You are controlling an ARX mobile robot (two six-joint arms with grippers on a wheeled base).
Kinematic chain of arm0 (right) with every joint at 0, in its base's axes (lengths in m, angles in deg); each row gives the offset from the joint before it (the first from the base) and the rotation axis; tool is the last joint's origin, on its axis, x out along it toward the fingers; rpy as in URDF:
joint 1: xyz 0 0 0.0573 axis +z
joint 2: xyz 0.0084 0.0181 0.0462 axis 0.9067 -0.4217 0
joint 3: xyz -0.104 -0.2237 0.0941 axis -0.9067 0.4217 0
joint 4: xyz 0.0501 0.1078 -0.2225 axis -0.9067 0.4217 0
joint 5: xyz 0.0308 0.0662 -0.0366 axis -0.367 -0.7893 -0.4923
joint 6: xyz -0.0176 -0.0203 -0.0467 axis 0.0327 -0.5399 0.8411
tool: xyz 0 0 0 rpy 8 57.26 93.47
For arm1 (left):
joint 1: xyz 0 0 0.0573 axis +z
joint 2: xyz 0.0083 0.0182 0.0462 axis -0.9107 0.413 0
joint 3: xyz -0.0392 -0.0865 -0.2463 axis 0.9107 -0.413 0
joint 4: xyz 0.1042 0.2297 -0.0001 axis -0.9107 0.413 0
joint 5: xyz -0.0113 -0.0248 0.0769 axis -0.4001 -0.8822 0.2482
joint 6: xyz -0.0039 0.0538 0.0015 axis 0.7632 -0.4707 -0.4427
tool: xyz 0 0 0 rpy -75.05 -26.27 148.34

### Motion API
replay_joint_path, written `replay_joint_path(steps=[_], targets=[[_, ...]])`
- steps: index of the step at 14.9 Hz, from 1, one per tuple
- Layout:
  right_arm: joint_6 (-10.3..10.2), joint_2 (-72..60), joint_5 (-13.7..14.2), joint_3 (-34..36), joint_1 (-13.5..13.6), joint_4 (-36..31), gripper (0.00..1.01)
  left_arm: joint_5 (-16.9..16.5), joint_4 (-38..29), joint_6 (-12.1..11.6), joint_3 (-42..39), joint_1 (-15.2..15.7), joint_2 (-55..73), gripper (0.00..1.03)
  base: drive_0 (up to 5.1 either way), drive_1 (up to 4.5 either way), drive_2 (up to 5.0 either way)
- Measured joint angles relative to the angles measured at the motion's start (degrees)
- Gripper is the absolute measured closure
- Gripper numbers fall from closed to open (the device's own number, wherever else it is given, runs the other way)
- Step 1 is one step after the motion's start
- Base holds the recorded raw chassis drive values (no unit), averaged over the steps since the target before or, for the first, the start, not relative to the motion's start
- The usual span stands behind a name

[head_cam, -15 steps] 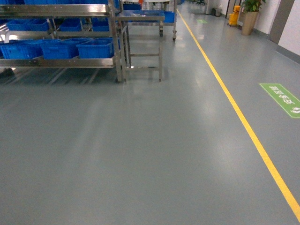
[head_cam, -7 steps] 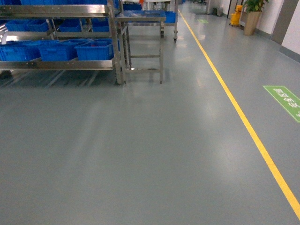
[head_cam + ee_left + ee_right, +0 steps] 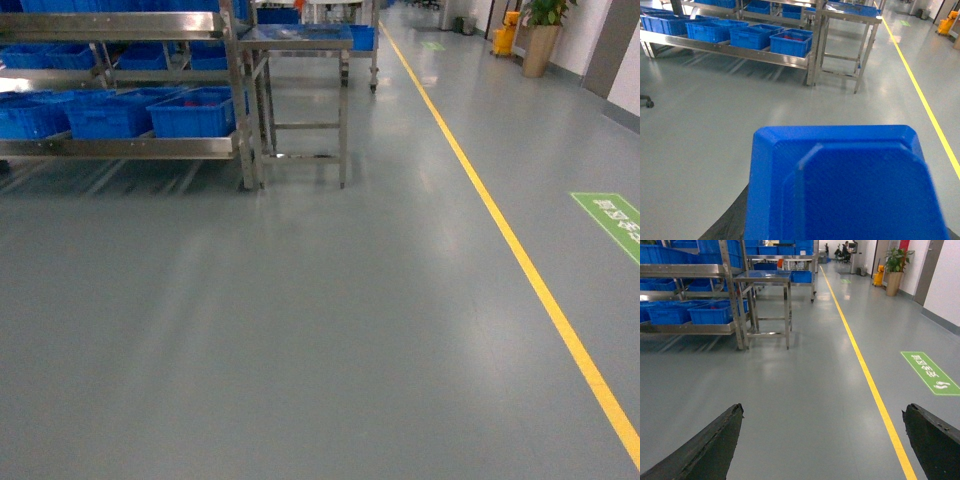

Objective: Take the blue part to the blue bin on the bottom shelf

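Observation:
A blue part (image 3: 850, 185) with bevelled corners fills the lower half of the left wrist view. My left gripper is shut on it, and only one dark finger (image 3: 727, 222) shows beside it. The bottom shelf (image 3: 120, 147) is a steel rack level at the far left, carrying a row of blue bins (image 3: 190, 112). The same blue bins (image 3: 790, 44) sit well ahead in the left wrist view. My right gripper (image 3: 822, 409) is open over bare floor with nothing between its fingers. Neither gripper shows in the head view.
A small steel table (image 3: 295, 40) stands right of the rack's end post. A yellow floor line (image 3: 520, 260) runs along the right, with a green floor sign (image 3: 612, 220) beyond it. A potted plant (image 3: 540, 45) and a yellow bucket (image 3: 500, 35) stand far back.
In the head view the rack and table have slid lower and slightly left, and the green sign further right; the base has rolled nearer the rack.

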Motion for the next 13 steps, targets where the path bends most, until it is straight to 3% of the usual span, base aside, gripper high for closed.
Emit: replay_joint_path(steps=[13], targets=[[0.0, 0.0, 0.0, 0.0, 0.0, -0.24, 0.03, 0.04, -0.15, 0.0, 0.02, 0.0, 0.04, 0.6, 0.0, 4.2, -4.2]])
